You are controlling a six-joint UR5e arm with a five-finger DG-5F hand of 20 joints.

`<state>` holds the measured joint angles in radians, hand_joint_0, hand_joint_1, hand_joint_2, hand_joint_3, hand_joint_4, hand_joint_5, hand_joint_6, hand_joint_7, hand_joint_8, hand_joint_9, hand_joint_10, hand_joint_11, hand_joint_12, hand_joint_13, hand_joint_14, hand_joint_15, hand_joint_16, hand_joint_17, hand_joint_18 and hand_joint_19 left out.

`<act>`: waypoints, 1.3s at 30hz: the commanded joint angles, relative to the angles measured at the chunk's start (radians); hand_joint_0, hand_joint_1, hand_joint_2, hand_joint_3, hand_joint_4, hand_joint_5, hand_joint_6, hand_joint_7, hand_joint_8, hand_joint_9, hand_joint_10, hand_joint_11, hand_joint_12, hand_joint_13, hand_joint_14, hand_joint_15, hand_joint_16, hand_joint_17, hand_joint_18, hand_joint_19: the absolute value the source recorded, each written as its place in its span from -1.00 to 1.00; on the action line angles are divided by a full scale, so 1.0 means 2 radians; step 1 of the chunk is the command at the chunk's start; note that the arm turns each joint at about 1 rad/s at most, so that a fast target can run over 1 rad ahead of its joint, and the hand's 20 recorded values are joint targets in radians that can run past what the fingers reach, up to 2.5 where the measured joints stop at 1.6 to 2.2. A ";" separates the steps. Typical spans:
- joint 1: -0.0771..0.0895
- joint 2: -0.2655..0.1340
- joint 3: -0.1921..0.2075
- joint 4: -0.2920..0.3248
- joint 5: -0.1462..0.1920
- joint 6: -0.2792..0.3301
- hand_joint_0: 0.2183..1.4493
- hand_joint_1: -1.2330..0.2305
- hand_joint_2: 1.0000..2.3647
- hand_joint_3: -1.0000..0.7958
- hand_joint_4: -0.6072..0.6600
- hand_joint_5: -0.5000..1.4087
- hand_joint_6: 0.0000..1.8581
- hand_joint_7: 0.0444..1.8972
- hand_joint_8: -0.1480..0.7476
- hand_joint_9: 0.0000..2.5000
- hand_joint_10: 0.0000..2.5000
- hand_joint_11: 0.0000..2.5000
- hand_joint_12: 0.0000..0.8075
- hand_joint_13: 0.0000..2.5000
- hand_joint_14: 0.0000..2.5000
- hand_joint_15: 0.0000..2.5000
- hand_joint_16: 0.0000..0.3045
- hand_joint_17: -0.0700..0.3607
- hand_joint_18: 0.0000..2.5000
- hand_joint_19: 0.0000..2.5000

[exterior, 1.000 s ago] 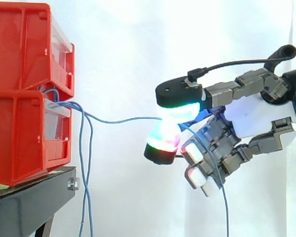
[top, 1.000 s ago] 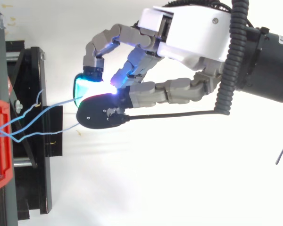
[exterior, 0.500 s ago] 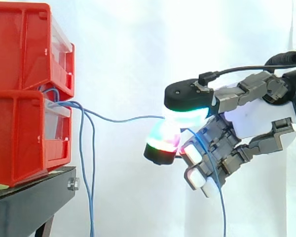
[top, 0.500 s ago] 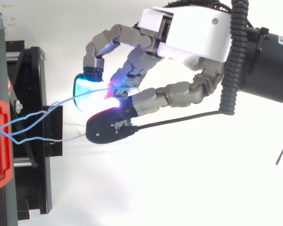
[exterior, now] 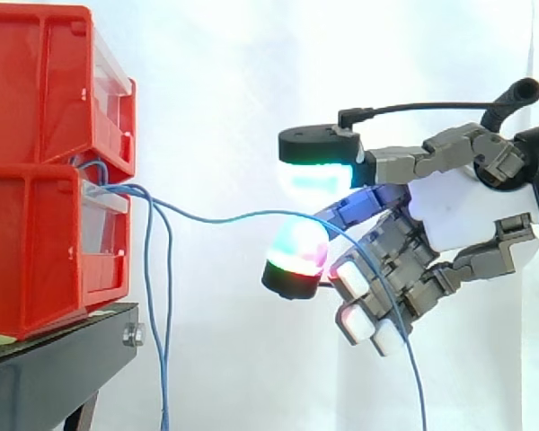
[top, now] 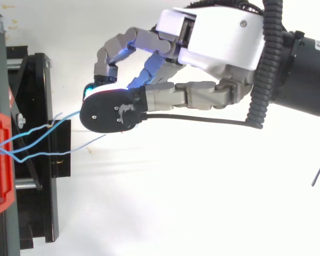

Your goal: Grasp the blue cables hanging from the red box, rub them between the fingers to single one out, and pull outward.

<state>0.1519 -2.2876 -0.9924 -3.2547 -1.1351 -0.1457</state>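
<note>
The robot hand (exterior: 449,215) is held out to the right of the bins, well apart from them, with its pinch parted. The upper pad (exterior: 316,175), glowing cyan and green, is raised clear of the lower pad (exterior: 295,256), glowing green and magenta, and a gap is left between the two. Nothing is clamped.

One blue cable (exterior: 216,217) is led through that gap and is draped in an arc just over the lower pad; whether it touches that pad cannot be told. From there it is dropped across the curled remaining fingers (exterior: 355,321) and out of the bottom of the side view. Its other end is traced back to the top front of the lower red bin (exterior: 27,251), just beneath the upper red bin (exterior: 36,81).

From the same spot the other blue cables (exterior: 166,314) are hung straight down beside the black stand (exterior: 54,368). In the top view the cables are fanned out from the lower bin's red edge across the stand, and one strand (top: 42,125) is led under the black back of the upper fingertip. A white curtain (exterior: 225,81) is hung behind.
</note>
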 commanded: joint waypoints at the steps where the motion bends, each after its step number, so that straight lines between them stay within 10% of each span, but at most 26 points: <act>1: 0.000 -0.001 0.001 0.000 0.000 0.000 -0.38 -0.09 -0.98 -0.17 0.11 -0.62 -0.10 -0.06 0.01 -0.11 -0.98 -0.42 -0.06 -0.19 -0.98 -0.51 -0.67 -0.15 -0.27 -0.48; 21: -0.001 -0.001 0.006 -0.001 0.000 0.000 -0.35 -0.47 -0.97 -0.05 0.12 -0.64 -0.06 -0.04 -0.02 -0.17 -0.98 -0.40 -0.08 -0.24 -0.98 -0.51 -0.66 -0.13 -0.33 -0.53; 39: -0.001 0.000 0.006 -0.002 0.000 0.000 -0.33 -0.42 -0.97 0.12 -0.05 -0.64 -0.01 0.13 0.02 -0.14 -0.98 -0.41 -0.04 -0.22 -0.98 -0.52 -0.64 -0.10 -0.31 -0.55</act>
<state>0.1505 -2.2879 -0.9799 -3.2580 -1.1346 -0.1457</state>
